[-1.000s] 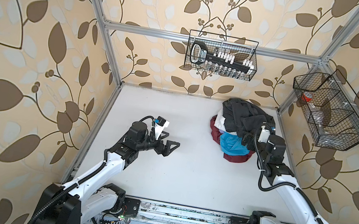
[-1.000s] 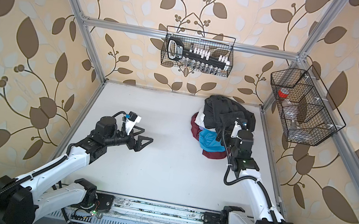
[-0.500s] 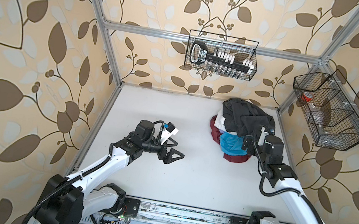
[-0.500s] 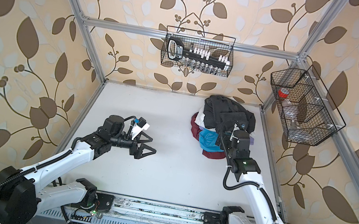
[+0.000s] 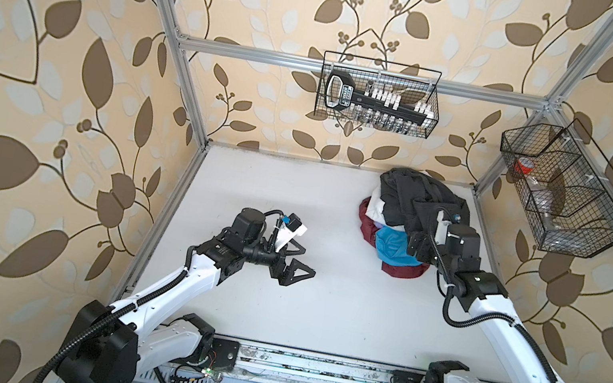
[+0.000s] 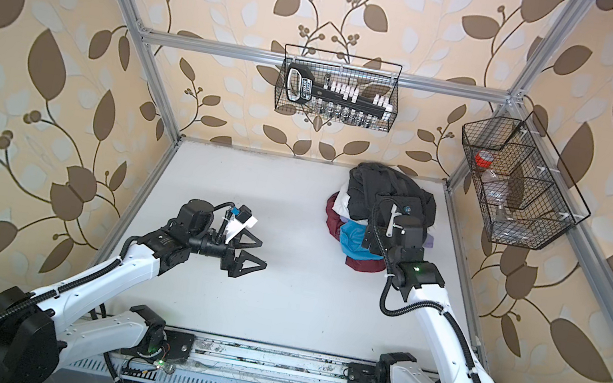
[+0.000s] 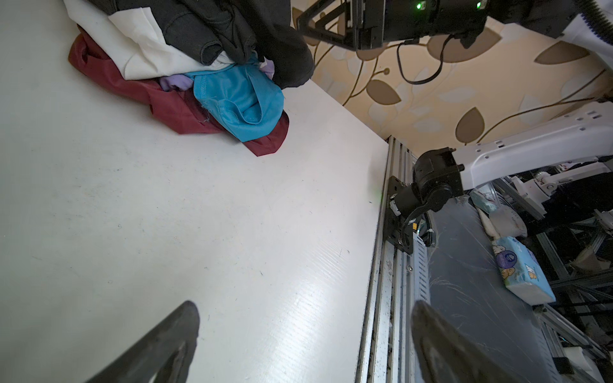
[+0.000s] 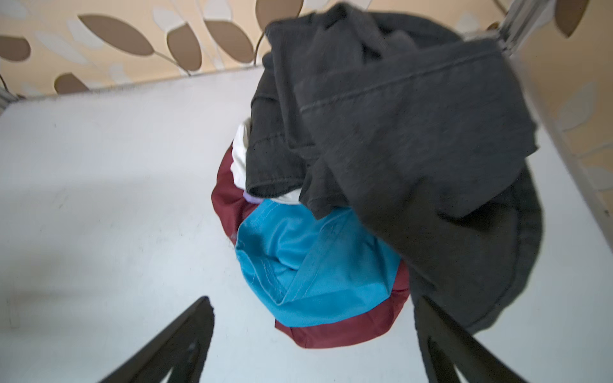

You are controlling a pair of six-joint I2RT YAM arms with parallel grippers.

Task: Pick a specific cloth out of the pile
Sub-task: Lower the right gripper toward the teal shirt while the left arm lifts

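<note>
Right gripper [image 8: 311, 301]: you've brought it over the pile [image 8: 398, 116]; jaws spread, empty.
Cloth [image 8: 331, 265]: just ahead, between those jaws, partly under the pile.
Left gripper [image 5: 307, 262]: moved inward, spread, empty.
Meaning: you look aligned; descend and pinch.

- The pile [image 5: 412, 202]: mixed soft garments heaped in the far right corner of the bench [image 5: 273, 204], dark grey on top, with white and lavender peeking out beneath.
- The cloth [image 8: 315, 275]: bright turquoise-blue, plain, with stitched hems, crumpled and folded over itself. It lies at the heap's near edge on a maroon garment [image 8: 331, 331], its far part tucked under a dark grey garment [image 8: 414, 132].
</note>
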